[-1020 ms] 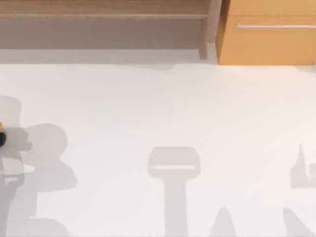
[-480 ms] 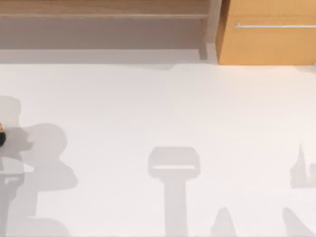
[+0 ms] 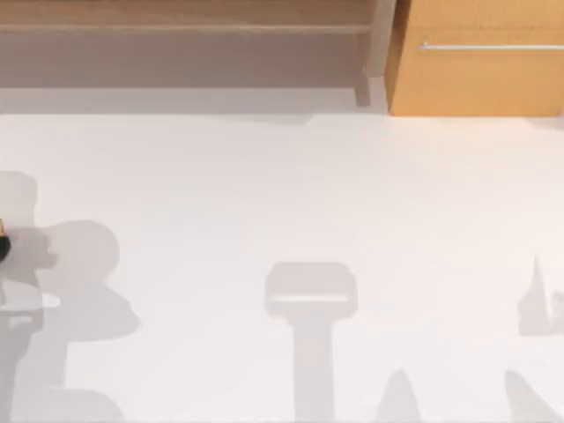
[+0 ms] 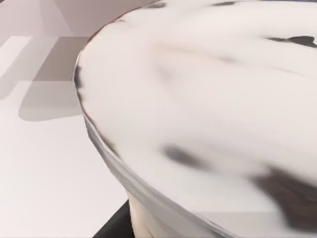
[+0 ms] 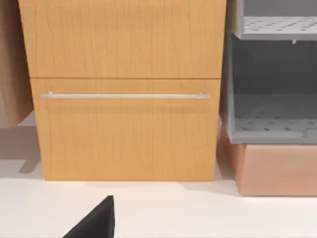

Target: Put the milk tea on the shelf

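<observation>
The milk tea sits right under the left wrist camera. Its white lid carries dark smears and has a clear rim. A dark part of my left gripper shows beside the cup's pale side, below the rim. In the top view a dark-and-orange sliver pokes in at the table's left edge, and I cannot tell what it is. The shelf runs along the back left, a light-brown board over a grey recess, with a grey upright post. A dark part of my right gripper hangs over the white table, facing the cabinet.
An orange-wood cabinet with a silver bar handle stands at the back right. A grey perforated rack on a light-wood base stands beside it in the right wrist view. Arm shadows lie on the white table.
The dark-and-orange sliver at the left edge has slipped slightly further out of the top view. Nothing else has moved.
</observation>
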